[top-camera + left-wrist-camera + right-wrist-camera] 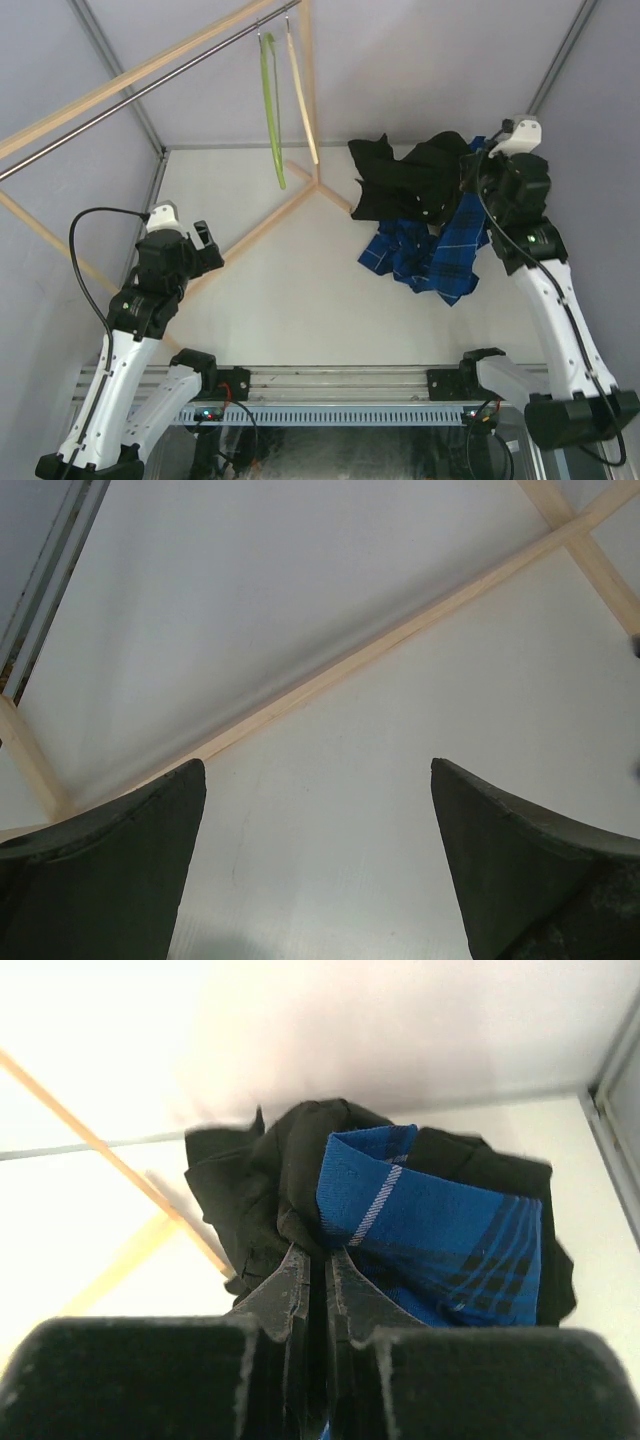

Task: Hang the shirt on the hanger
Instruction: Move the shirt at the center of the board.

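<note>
Blue plaid cloth bunches right at the tips of the right gripper (318,1255). Its jaws are pressed nearly together w/ only a thin slit btwn them, pinching a fold of the shirt (440,1230). A black garment (250,1180) is crammed against the same pinch, and whether the jaws also catch the black fabric can't be told. In the top view the right gripper (478,165) sits at the far right of the table (300,300), w/ the black garment (410,180) heaped just left of it. The shirt (440,255) drapes below and toward the arms, its lower edge spread on the white surface. The left gripper (315,765) has its jaws spread wide w/ nothing in them, only bare table (330,860) showing btwn the two dark fingers (120,870). A pale wooden strip (380,645) runs diagonally across the tabletop beyond them. Seen from above, the left gripper (205,240) is at the left side, well apart from both garments. Farther back and up, the hanger (270,100), lime green, hangs by its hook from a silver rail (150,88) that slants across the top left. It is bare, far from the shirt. A cream hanger (303,95) hangs just beside it on the right.
</note>
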`<action>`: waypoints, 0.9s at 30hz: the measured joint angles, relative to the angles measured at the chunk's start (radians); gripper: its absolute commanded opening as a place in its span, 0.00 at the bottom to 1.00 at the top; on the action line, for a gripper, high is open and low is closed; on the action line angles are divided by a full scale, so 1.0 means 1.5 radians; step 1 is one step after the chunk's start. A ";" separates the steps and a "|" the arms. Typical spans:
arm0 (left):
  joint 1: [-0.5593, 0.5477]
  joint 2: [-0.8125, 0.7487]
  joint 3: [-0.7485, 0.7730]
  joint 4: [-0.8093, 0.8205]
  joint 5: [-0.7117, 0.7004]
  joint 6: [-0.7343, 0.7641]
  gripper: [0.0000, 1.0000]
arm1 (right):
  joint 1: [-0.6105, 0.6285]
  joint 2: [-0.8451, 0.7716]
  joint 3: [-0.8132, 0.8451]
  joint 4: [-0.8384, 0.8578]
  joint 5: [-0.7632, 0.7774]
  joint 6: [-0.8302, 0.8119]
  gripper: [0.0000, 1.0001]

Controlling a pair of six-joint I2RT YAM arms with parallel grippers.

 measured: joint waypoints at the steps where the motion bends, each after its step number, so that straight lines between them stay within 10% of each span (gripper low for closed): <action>1: 0.000 0.000 0.000 0.000 0.000 0.000 0.96 | 0.001 -0.024 0.000 0.006 -0.016 -0.012 0.00; 17: 0.001 -0.017 0.000 0.001 0.000 0.000 0.97 | 0.223 -0.181 0.052 -0.034 -0.191 -0.157 0.00; 27: 0.001 -0.029 0.000 0.003 -0.001 0.000 0.97 | 0.439 -0.181 -0.057 -0.032 -0.055 -0.120 0.00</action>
